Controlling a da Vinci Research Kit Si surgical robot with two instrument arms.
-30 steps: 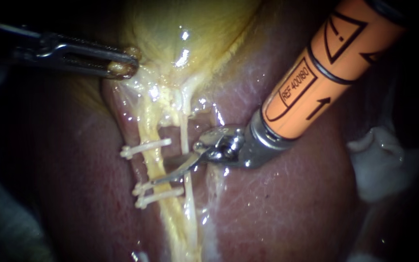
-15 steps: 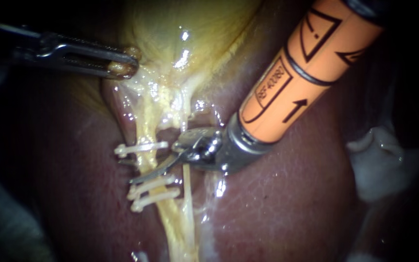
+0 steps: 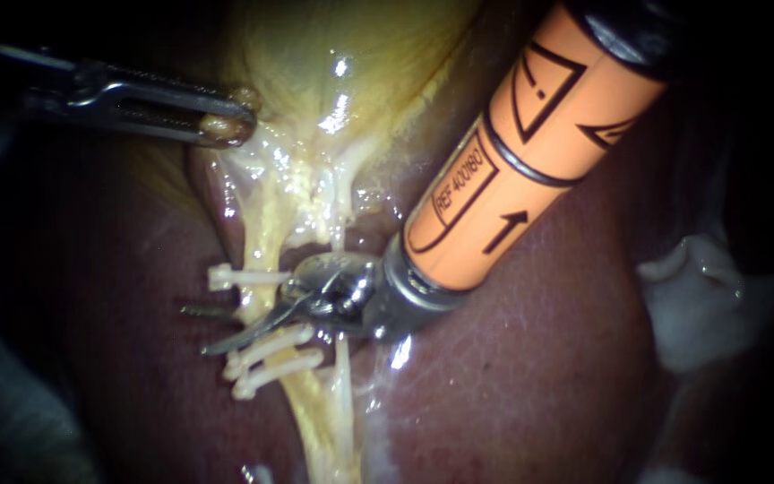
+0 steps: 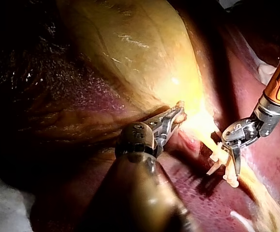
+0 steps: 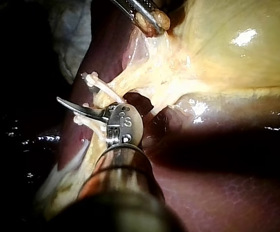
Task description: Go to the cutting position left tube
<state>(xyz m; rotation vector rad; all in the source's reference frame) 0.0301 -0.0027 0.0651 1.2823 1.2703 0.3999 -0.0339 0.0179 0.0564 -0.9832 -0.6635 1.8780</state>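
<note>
With the grey left instrument [image 3: 226, 125] clamped on the yellow gallbladder [image 3: 342, 54], the orange-shafted right instrument [image 3: 212, 327], its jaws parted astride the pale left tube [image 3: 266, 233], could nick the white clips [image 3: 275, 345].

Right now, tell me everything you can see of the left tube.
The left tube is a yellowish, glistening, soft-looking strand. It runs from the gallbladder down over the dark red liver, beside a thinner pale tube. Three white clips cross it: one upper clip and two lower clips close together. In the gap between them, the open-bladed tool of my right instrument straddles it. The tube looks uncut.
</note>
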